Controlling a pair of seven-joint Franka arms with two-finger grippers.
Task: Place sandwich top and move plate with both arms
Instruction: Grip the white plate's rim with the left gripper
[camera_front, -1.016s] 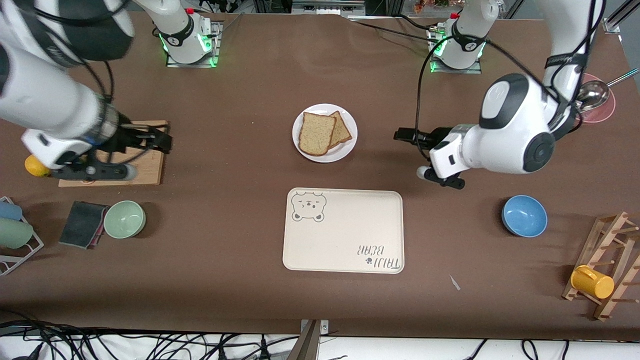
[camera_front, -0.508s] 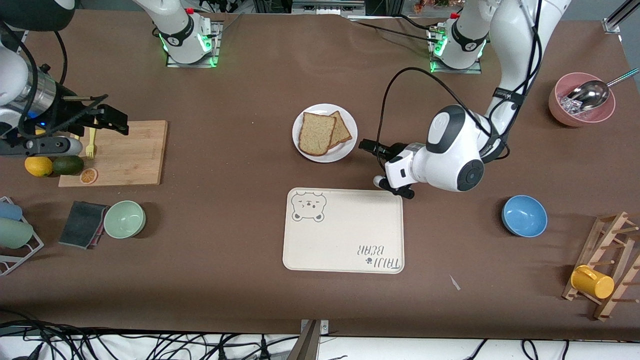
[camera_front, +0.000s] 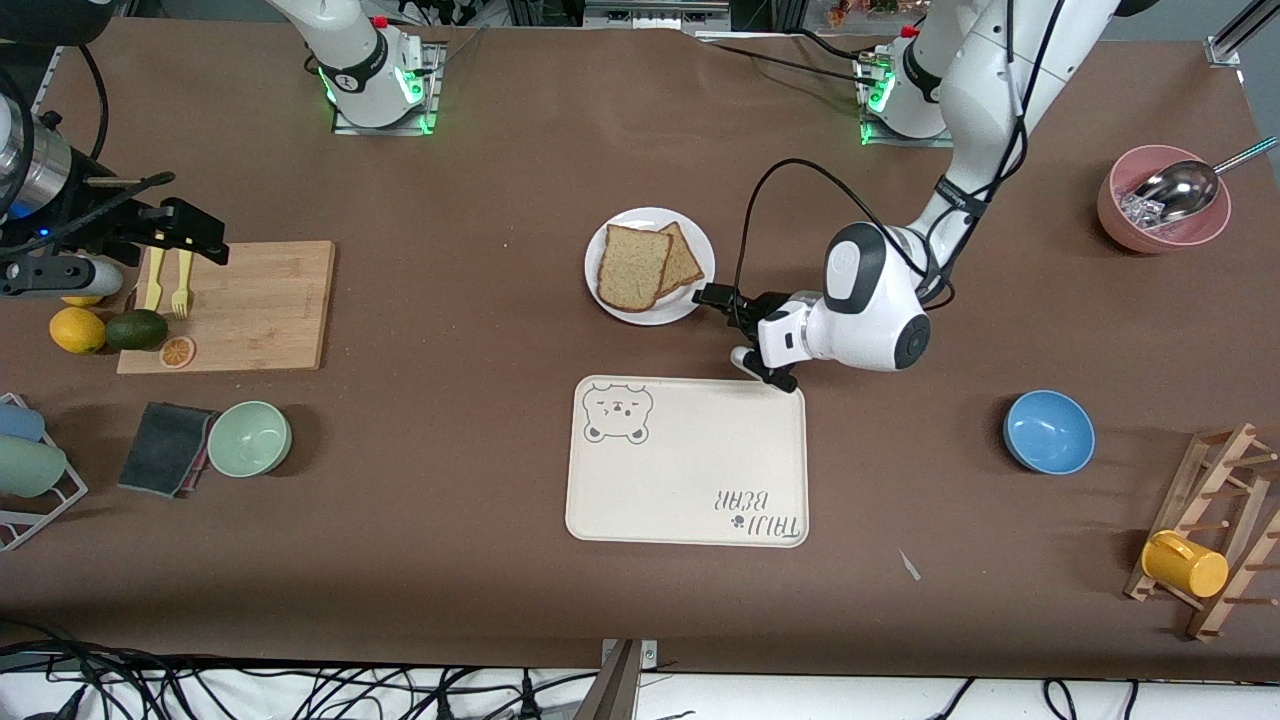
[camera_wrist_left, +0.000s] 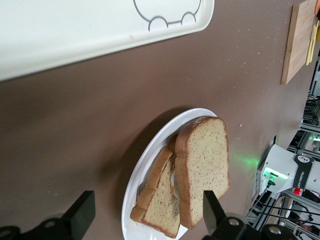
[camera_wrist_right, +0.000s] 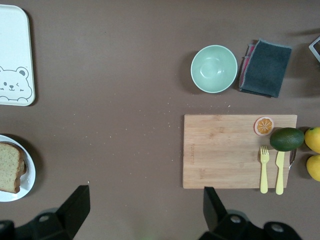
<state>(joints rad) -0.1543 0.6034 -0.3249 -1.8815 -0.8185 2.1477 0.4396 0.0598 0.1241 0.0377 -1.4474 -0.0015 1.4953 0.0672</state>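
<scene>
The small white plate (camera_front: 648, 310) sits mid-table, farther from the front camera than the tray. On it the sandwich top (camera_front: 632, 265), a plain brown slice, lies skewed over a lower slice (camera_front: 686, 262). In the left wrist view the sandwich top (camera_wrist_left: 202, 165) overlaps that lower slice (camera_wrist_left: 160, 200), with a bit of white filling between them. My left gripper (camera_front: 708, 297) is low at the plate's rim toward the left arm's end, open, its fingers apart. My right gripper (camera_front: 195, 232) hangs open over the cutting board's edge, holding nothing.
A cream bear tray (camera_front: 690, 470) lies nearer the front camera than the plate. Toward the right arm's end: cutting board (camera_front: 260, 300) with yellow fork and knife, lemon, avocado, green bowl (camera_front: 249, 438), dark cloth. Toward the left arm's end: blue bowl (camera_front: 1048, 432), pink bowl (camera_front: 1160, 215), mug rack (camera_front: 1220, 530).
The left arm has swept in from its end of the table and come down beside the plate. The right arm has pulled back toward its own end.
</scene>
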